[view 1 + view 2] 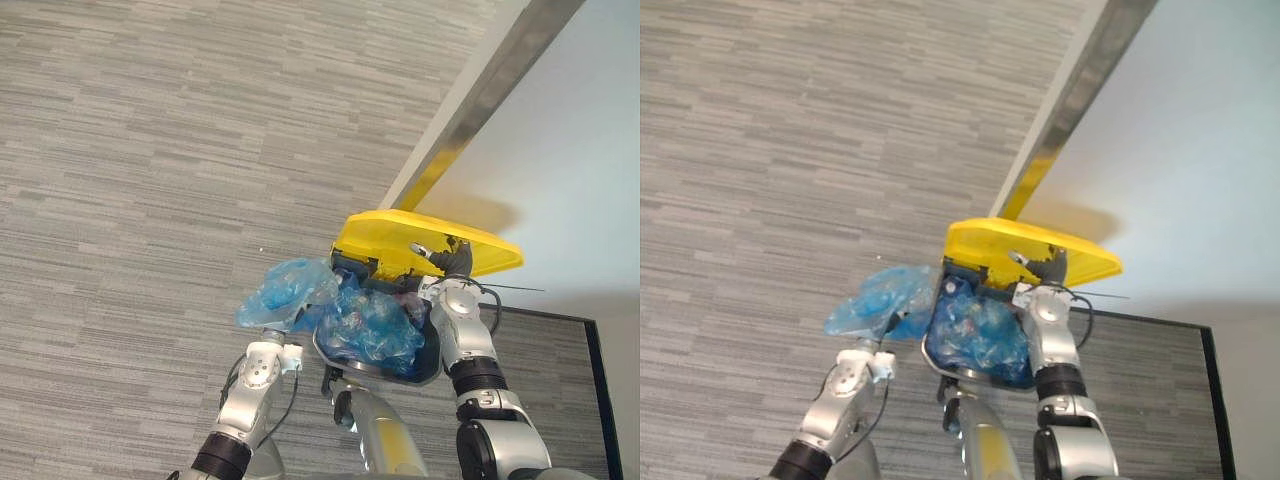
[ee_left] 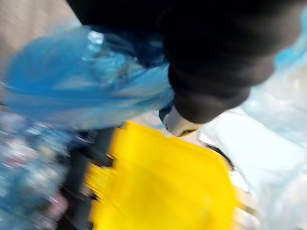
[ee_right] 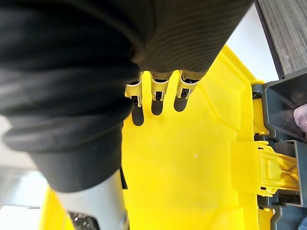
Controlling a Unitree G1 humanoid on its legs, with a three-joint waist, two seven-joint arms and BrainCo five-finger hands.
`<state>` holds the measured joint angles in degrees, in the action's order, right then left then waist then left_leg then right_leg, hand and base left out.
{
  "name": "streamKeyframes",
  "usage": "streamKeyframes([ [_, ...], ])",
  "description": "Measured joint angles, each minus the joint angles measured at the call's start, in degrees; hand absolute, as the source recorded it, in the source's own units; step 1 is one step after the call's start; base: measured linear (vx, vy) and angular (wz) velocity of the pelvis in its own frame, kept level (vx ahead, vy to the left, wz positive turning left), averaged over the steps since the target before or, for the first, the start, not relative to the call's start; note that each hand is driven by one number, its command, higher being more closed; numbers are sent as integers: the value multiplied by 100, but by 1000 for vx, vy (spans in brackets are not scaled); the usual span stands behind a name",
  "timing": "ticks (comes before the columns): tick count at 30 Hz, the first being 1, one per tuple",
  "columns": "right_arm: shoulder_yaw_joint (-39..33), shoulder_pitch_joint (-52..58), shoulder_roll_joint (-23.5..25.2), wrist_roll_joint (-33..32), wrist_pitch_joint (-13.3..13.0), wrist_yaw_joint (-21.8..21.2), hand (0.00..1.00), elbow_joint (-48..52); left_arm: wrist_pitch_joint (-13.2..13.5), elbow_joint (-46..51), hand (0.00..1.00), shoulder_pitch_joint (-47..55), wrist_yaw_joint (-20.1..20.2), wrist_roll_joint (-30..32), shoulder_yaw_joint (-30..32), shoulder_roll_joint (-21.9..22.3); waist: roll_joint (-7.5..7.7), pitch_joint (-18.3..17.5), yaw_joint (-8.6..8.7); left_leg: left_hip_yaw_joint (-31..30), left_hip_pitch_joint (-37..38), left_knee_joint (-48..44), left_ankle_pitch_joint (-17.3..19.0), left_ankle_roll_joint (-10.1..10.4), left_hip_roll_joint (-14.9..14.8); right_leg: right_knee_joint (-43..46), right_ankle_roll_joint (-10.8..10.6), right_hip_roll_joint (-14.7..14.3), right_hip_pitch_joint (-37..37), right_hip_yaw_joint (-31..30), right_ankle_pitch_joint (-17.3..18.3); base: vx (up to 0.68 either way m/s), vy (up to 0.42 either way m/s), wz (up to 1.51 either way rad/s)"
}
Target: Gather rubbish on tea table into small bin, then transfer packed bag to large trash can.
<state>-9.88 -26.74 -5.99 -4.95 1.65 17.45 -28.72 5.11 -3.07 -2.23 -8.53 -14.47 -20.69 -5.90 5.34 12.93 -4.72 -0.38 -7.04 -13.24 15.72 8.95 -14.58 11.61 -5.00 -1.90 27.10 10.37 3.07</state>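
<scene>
The large trash can (image 1: 432,362) is dark grey with a yellow lid (image 1: 400,235) tipped up. My right hand (image 1: 452,258) rests against that lid, its fingers (image 3: 158,88) straight on the yellow surface. A blue rubbish bag (image 1: 370,325) fills the can's mouth. A second blue bag sticks out past the can's left rim, above my left wrist. My left hand (image 2: 216,57) is up against the blue plastic and seems shut on it, with the thumb (image 2: 180,125) showing beside the yellow lid (image 2: 163,191).
Grey striped carpet (image 1: 150,150) covers the floor to the left and ahead. A white wall (image 1: 580,130) with a metal skirting strip (image 1: 470,100) runs behind the can. A dark-edged floor panel (image 1: 560,370) lies at the lower right.
</scene>
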Motion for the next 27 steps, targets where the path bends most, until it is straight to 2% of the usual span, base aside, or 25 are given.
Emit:
streamKeyframes([
  [5,-8,-162,-134,-1,61,-65,0,0,187,735,100,-67,17,-201,-388,20,-2,55,1,147,5,-199,105,-53,-4,5,51,-44,0,-134,-35,26,17,-16],
  [7,-13,-340,-135,-5,77,-70,0,0,188,890,100,-357,16,-257,-656,67,-9,153,2,189,-5,-344,193,48,-3,20,90,-79,-3,-201,-62,-3,29,-22],
  [10,-63,-496,-134,-10,102,-72,0,0,191,924,100,-763,20,-258,-1036,163,0,243,5,231,-15,-425,255,91,7,19,133,-86,-3,-258,-92,-10,23,-11],
  [13,-105,-669,-134,-17,141,-73,0,0,190,917,100,-1046,33,-235,-1349,330,-11,273,20,279,-59,-560,328,44,-6,19,210,-101,21,-307,-143,17,19,-9],
  [15,-131,-879,-135,-15,147,-64,0,0,190,888,100,-1231,47,-131,-1511,411,-8,275,80,350,-109,-590,339,62,15,31,266,-101,103,-370,-180,23,12,-13],
  [17,-128,-1028,-134,-16,246,-78,0,-27,186,678,100,-1367,48,-30,-1550,518,-10,277,126,399,-92,-593,343,56,15,31,271,-110,109,-404,-183,21,10,-13],
  [23,-126,-1344,-139,1,321,-66,0,-31,116,-387,100,-1806,-25,335,-1453,717,-27,291,180,505,-238,-605,366,63,33,29,258,-120,309,-490,-204,-1,-10,-8],
  [27,-124,-1549,-148,14,353,-59,0,-31,-74,-1095,100,-1867,-28,555,-1290,729,-26,295,217,585,-295,-610,364,66,-11,2,292,-200,424,-539,-247,22,-37,-15],
])
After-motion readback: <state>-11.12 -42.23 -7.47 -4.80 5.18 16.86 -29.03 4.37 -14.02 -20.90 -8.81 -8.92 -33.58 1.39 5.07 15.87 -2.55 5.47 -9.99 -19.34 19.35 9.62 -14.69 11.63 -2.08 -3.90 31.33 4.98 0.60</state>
